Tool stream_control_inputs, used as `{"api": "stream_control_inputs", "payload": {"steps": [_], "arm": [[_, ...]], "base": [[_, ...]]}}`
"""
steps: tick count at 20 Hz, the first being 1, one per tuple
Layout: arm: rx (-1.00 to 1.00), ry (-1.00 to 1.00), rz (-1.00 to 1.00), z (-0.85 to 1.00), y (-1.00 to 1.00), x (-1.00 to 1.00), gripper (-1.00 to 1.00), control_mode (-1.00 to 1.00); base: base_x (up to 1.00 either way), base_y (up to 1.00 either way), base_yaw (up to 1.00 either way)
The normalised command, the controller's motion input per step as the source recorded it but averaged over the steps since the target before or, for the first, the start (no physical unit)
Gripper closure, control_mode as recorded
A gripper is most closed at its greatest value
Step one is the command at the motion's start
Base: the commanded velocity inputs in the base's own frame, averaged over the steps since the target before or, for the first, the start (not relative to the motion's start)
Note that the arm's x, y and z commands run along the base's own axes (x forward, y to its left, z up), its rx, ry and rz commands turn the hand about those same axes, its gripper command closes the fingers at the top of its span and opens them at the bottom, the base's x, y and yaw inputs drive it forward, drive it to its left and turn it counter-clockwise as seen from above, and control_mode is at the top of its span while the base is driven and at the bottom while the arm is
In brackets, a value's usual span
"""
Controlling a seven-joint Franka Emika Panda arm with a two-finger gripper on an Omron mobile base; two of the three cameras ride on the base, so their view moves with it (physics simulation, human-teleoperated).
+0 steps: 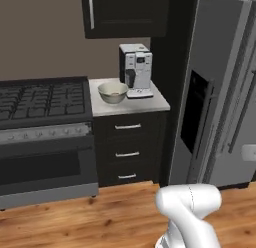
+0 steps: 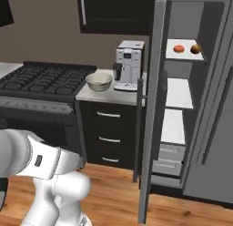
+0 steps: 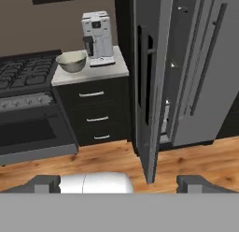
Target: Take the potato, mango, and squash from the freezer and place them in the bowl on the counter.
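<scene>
Freezer (image 2: 154, 106): tall grey cabinet right of the counter (image 1: 131, 105), thick door swung open toward the camera, white shelves showing inside; top shelf carries the red-orange mango (image 2: 179, 48) with a duller orange-brown ball (image 2: 195, 48) just beside it on the right, the two apart. Counter: cream bowl (image 1: 113, 91) beside the coffee machine (image 1: 136, 69), gas stove (image 1: 42, 99) to the left. Gripper (image 3: 119, 182): raised, back from the open door, tips spread wide, nothing between them

Brushed grey metal freezer (image 1: 220, 92); pale stone counter (image 1: 150, 103).
</scene>
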Motion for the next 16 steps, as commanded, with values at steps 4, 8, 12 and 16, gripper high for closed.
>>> {"api": "stream_control_inputs", "payload": {"steps": [4, 8, 12, 16], "arm": [[0.0, 0.0, 0.0, 0.0, 0.0, 0.0, -1.0, 1.0], [0.0, 0.0, 0.0, 0.0, 0.0, 0.0, -1.0, 1.0], [0.0, 0.0, 0.0, 0.0, 0.0, 0.0, -1.0, 1.0], [0.0, 0.0, 0.0, 0.0, 0.0, 0.0, -1.0, 1.0]], "base": [[0.0, -1.0, 0.0], [0.28, -1.0, 0.04], [0.51, -1.0, 0.1], [1.0, -0.93, 0.22]]}}
